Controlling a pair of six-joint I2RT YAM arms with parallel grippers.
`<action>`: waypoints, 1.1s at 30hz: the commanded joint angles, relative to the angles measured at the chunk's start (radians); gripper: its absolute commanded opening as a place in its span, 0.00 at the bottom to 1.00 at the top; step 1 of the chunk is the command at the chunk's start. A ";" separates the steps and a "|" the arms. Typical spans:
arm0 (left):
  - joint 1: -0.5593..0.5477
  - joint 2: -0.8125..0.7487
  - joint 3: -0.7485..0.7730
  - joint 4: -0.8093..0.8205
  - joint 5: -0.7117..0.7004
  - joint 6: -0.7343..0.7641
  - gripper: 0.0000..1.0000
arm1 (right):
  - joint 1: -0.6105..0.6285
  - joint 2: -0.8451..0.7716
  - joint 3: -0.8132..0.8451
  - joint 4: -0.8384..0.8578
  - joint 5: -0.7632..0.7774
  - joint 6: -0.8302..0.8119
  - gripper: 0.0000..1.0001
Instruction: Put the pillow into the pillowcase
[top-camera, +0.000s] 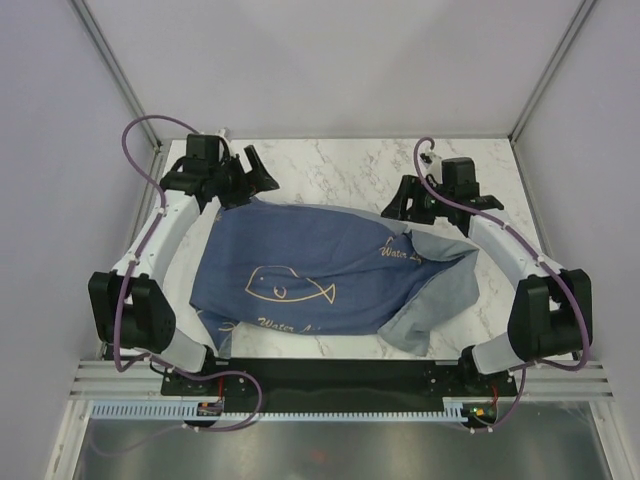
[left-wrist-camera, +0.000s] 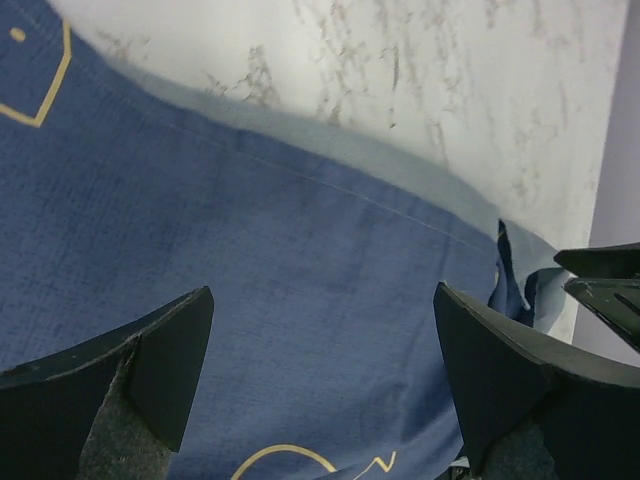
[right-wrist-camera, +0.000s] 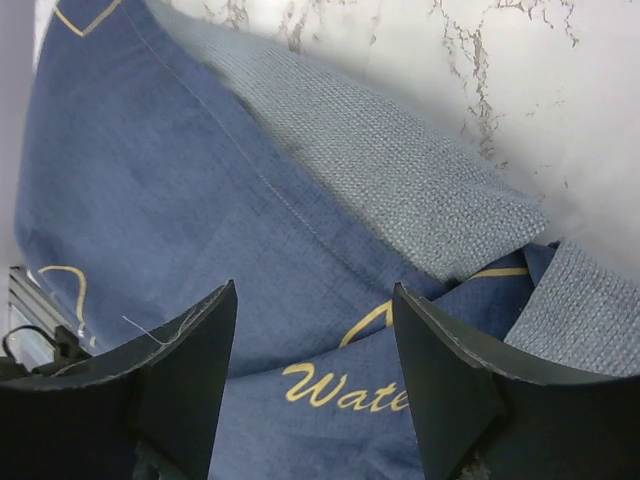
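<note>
Wrist views: left pincer (left-wrist-camera: 322, 292) and right pincer (right-wrist-camera: 313, 288) both spread, empty, over the pillowcase (top-camera: 300, 280) lying mid-desk (top-camera: 340, 165).

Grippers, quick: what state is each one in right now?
Left gripper: open, holding nothing, over the pillowcase.
Right gripper: open, holding nothing.
</note>
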 joint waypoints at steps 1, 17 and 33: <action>0.017 0.009 -0.037 0.022 -0.051 -0.018 0.98 | 0.013 0.059 0.027 0.059 -0.021 -0.088 0.73; 0.078 -0.114 -0.225 0.259 -0.169 -0.107 0.99 | 0.089 0.148 0.071 0.054 0.134 -0.147 0.09; 0.215 0.035 -0.107 0.268 -0.167 -0.087 0.99 | 0.086 0.509 0.564 -0.035 0.399 -0.135 0.00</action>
